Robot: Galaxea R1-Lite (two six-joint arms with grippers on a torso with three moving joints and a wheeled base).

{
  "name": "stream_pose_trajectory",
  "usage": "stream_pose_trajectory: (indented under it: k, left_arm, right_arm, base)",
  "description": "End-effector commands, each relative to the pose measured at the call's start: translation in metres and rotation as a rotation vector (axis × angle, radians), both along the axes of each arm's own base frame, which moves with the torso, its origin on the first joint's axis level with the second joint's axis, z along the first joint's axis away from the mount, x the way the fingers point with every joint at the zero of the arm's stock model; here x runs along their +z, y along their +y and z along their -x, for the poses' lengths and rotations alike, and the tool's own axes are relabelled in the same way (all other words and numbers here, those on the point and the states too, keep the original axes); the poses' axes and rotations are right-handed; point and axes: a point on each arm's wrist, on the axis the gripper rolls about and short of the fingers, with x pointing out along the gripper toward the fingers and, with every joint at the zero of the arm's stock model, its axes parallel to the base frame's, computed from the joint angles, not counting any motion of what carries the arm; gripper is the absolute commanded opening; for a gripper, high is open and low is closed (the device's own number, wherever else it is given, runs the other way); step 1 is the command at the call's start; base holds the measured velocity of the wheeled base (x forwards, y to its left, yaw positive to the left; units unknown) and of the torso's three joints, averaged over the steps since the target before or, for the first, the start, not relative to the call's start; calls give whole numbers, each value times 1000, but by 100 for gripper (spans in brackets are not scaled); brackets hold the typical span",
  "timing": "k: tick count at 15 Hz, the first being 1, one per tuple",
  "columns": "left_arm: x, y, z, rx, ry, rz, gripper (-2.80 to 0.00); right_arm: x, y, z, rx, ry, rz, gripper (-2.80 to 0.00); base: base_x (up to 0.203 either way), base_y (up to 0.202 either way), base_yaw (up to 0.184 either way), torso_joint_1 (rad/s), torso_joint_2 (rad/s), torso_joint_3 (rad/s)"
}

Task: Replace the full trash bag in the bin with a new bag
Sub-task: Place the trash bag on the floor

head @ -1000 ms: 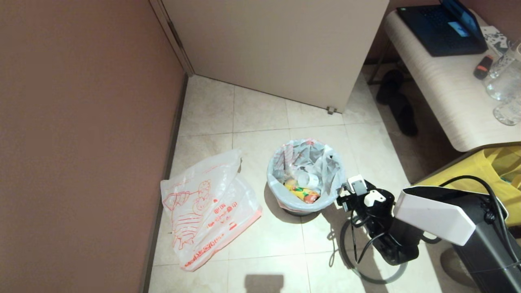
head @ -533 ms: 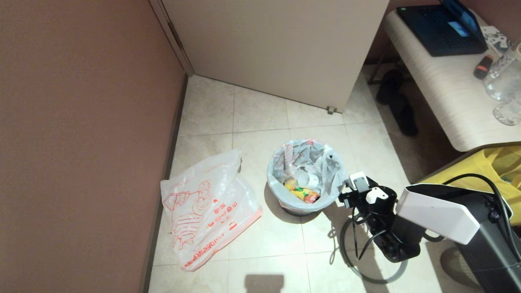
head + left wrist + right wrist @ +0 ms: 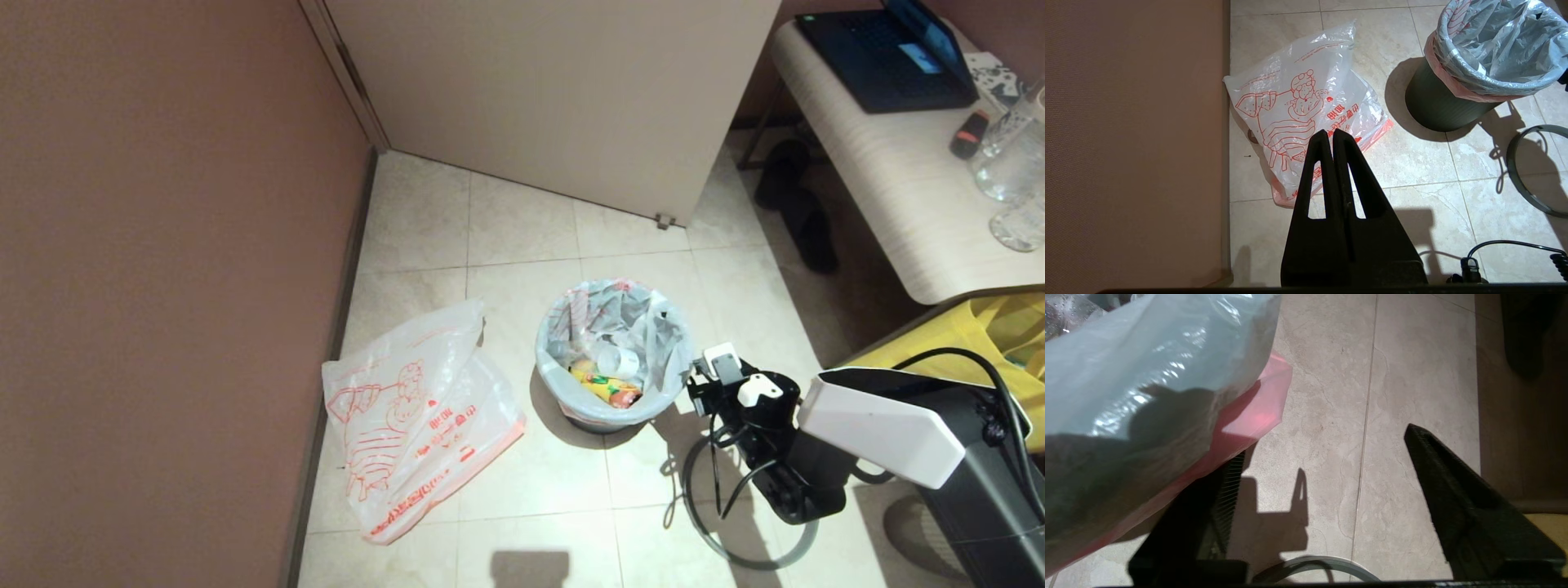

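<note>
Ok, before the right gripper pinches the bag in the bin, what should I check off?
1. Loose thin grey hoop off the small round black plastic bin, lying on the tiles: ok.
2. Right gripper open at the bin's rim: ok.
3. Pink band of the lumpy translucent white full trash bag between its fingers: cannot tell; it covers one finger.
4. Flat new bag with red cartoon drawing apart from the bin: ok.
5. Left gripper shut, away from the bin: ok.

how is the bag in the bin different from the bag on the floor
The bag in the bin lines the black bin, mouth open, holding rubbish; the bag on the floor lies flat and empty. The floor bag bears a big red cartoon; the bin bag shows little print. Both are thin, translucent, pink-banded.
</note>
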Motion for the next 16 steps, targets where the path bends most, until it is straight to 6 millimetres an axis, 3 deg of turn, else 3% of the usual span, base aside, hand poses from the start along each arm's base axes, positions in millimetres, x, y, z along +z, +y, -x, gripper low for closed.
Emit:
stream_pose_trajectory:
  k: [1,4,5,6,7,9,12,16]
  left_arm:
    - [0,0,0,1,1,0,-280]
    - [0,0,0,0,1,1,-280]
    - [0,0,0,-1,1,1,-280]
    - [0,0,0,1,0,0,-280]
    - [0,0,0,-1,1,1,-280]
    - [0,0,0,1,1,0,-280]
    - [0,0,0,1,1,0,-280]
    - [0,0,0,0,1,0,-280]
  right_arm:
    - [9,-1,-1,-4,-56,-9,-280]
    - [9,-4,-2,-11,-58,-9,-280]
    - [10,-18,-4,-43,-58,-8,-280]
    - [11,-18,-4,-42,-61,-9,-280]
    - [16,-4,-2,-11,-71,-13,-280]
    - [38,-2,2,-5,-106,-32,-280]
    - [69,-16,15,-42,-104,-101,-280]
    - [96,-22,41,-117,197,-407,-280]
  base:
    - [0,0,0,0,0,0]
    - [0,0,0,0,0,0]
    - [0,0,0,0,0,0]
    - [0,0,0,0,0,0]
    - [0,0,0,0,0,0]
    - [0,0,0,0,0,0]
    - [0,0,0,0,0,0]
    - [0,0,0,0,0,0]
